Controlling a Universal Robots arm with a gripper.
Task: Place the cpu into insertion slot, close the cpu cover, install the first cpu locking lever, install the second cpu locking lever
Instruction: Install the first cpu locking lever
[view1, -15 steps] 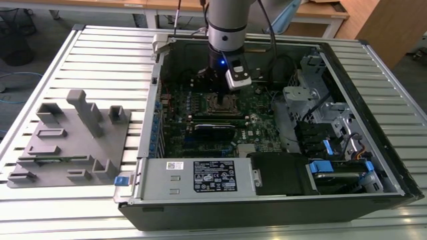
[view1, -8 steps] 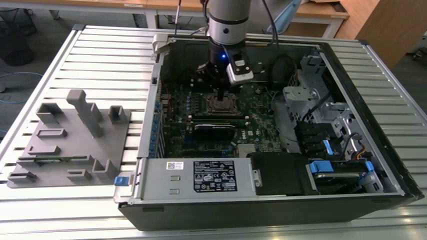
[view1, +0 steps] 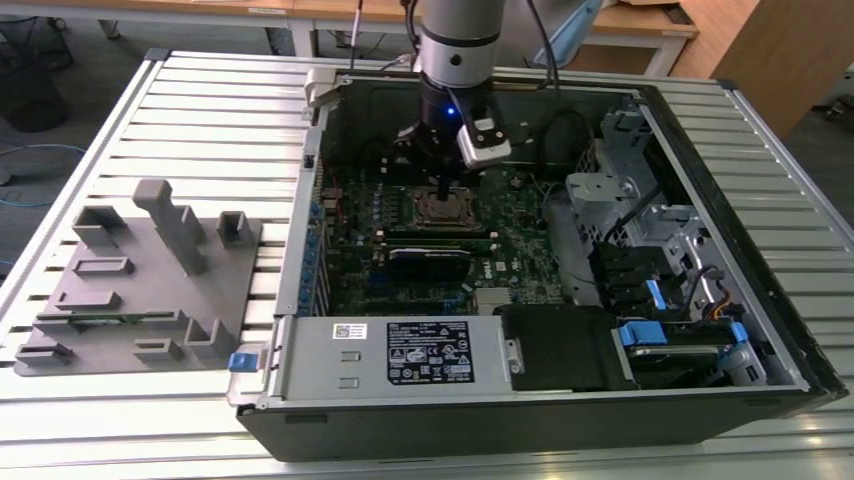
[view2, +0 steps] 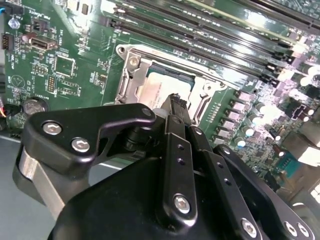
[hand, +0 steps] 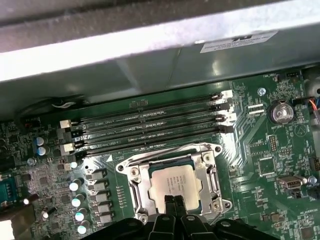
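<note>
memory slots (hand: 150, 127) beside socket, case wall (hand: 150, 45) near

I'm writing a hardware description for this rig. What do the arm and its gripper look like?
In the exterior view the arm is a light grey tube with a black band and black wrist section showing a small blue light. A silvery-grey box is mounted beside the wrist, and dark cables run along the arm. In the second wrist view the gripper is matte black, with angular linkage bars joined by silver screws.

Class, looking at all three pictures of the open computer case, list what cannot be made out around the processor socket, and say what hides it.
- Near edge of the silver-grey square cpu, first wrist view: the black claw covers it.
- Whether the claw touches the cpu: contact hidden in both wrist views.
- Silvery metal-rimmed insertion slot, exterior view: too small to show the lever positions.
</note>
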